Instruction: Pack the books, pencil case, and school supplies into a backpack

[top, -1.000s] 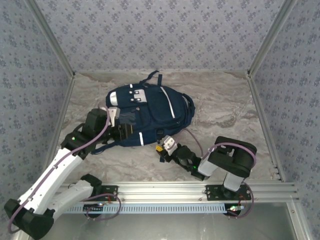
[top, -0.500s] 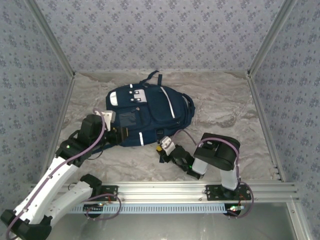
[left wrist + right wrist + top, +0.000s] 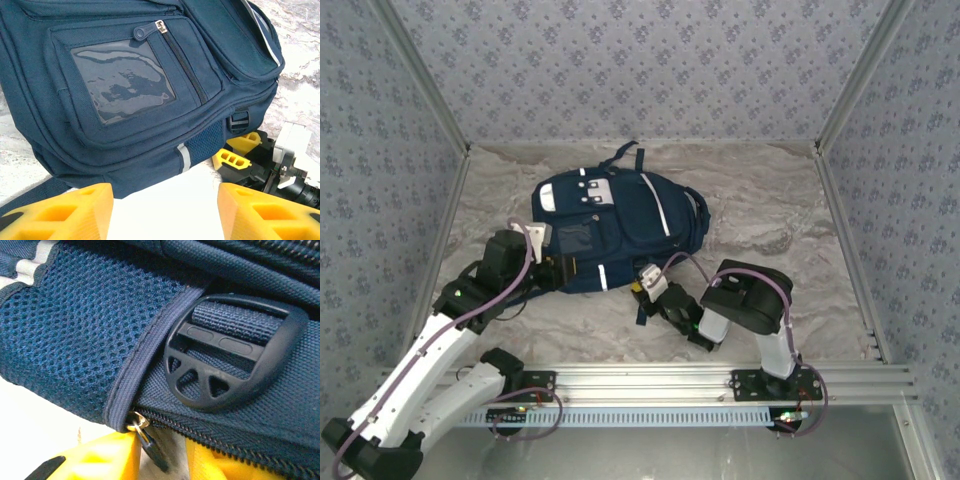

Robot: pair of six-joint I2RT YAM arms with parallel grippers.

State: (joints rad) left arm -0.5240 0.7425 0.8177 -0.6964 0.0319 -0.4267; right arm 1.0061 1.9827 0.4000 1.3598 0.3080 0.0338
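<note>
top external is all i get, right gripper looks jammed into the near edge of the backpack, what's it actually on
observer: In the right wrist view, the right gripper straddles a small metal zipper pull at the end of a zipper on the backpack, just below a black buckle.
operator: clamped on it yet
observer: No. The gap between the yellow fingers is wider than the pull hanging in it.
operator: and the left one
observer: In the left wrist view, the left gripper is partly open with nothing between its fingers, and it faces the clear window pocket.
</note>
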